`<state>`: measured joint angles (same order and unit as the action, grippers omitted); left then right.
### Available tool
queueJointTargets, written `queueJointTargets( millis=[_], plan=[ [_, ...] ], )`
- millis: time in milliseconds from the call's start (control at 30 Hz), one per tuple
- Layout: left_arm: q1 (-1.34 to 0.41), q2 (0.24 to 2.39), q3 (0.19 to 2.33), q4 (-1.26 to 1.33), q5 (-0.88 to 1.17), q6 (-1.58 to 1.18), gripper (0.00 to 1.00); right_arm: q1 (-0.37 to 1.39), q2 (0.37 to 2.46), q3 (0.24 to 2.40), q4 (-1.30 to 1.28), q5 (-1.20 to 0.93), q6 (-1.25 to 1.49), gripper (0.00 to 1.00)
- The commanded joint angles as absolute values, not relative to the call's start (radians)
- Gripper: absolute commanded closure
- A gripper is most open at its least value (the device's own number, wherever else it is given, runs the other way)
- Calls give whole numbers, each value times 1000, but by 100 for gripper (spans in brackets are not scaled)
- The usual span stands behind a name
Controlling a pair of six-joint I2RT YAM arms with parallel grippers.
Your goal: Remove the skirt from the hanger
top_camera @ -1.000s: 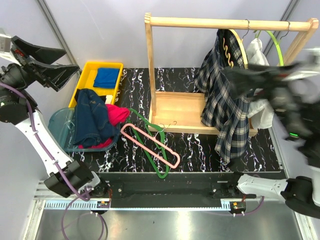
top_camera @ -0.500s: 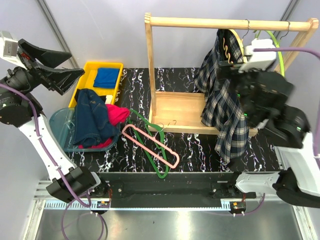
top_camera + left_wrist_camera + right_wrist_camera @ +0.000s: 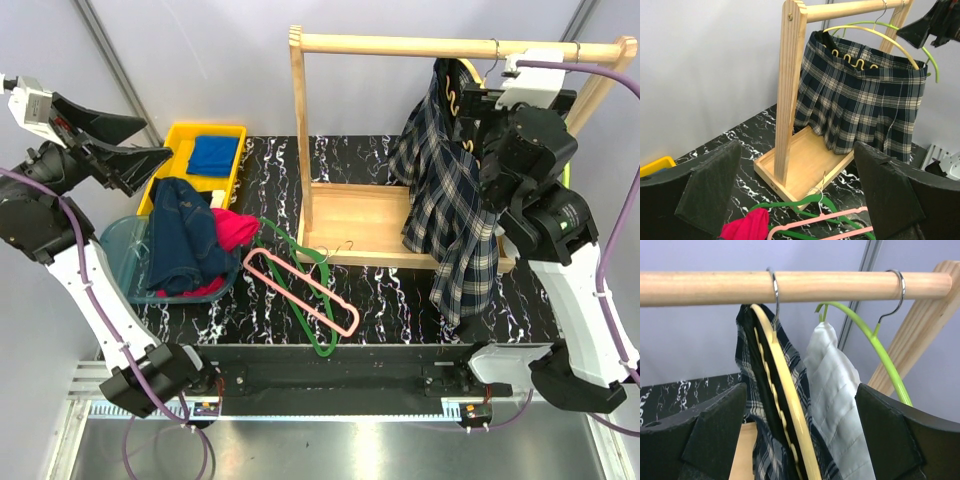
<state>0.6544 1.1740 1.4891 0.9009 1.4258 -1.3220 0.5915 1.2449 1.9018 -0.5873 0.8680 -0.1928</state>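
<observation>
**Step in hand: approach to the hung garment**

Position. The skirt (image 3: pixel 450 200) hangs on the hanger (image 3: pixel 785 405), whose hook sits over the wooden rail (image 3: pixel 705 287) towards the rail's right end. The hem hangs free past the rack base (image 3: pixel 360 220), above the bench (image 3: pixel 400 290). The right hand (image 3: pixel 800 387) is raised just below the rail, jaws wide and empty, facing the cream arch edge-on. The left hand (image 3: pixel 150 138) is also wide and empty, held high at the far left and well apart from the rack.

Procedure (recommended).
1. Centre the right hand on the waistband or the cream arch – not on the white garment (image 3: pixel 835 385), which hangs just beside it on the green hanger (image 3: pixel 880 355). The gap between the two is narrow, so enter from the skirt side.
2. Close on one layer set only. A bite that includes white cloth will likely drag the neighbour along the rail.
3. Bring the left hand in to steady the hanger before pulling; one hand alone will probably swing the hanger on its hook.
4. Draw the waistband off along the wavy bar rather than straight down – how the cloth is fastened there cannot be told from these views.

Caution. The cloth is loose and pleated; expect it to slump once free.
</observation>
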Motion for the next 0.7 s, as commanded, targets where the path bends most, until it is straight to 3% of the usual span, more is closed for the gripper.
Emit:
queueJointTargets(
  millis=[0, 267, 433, 533, 567, 633, 667],
  plan=[
    [663, 1137, 1479, 798, 1428, -1200, 1, 522, 1243, 1872, -476, 763, -206, 4],
    [666, 1147, 1479, 798, 1431, -1192, 1, 333, 1293, 1838, -526, 592, -65, 6],
    [666, 1164, 1489, 802, 1436, -1184, 1, 330, 1339, 1856, -548, 476, 44, 27],
    [666, 1160, 1476, 805, 1440, -1174, 1, 330, 1339, 1856, -558, 451, 49, 47],
    [667, 1158, 1471, 804, 1440, -1167, 1, 328, 1336, 1855, -558, 456, 46, 76],
    [670, 1151, 1453, 801, 1439, -1163, 1, 330, 1325, 1855, -563, 454, 38, 100],
    [669, 1150, 1450, 799, 1439, -1158, 1, 330, 1322, 1856, -564, 443, 34, 100]
  ],
)
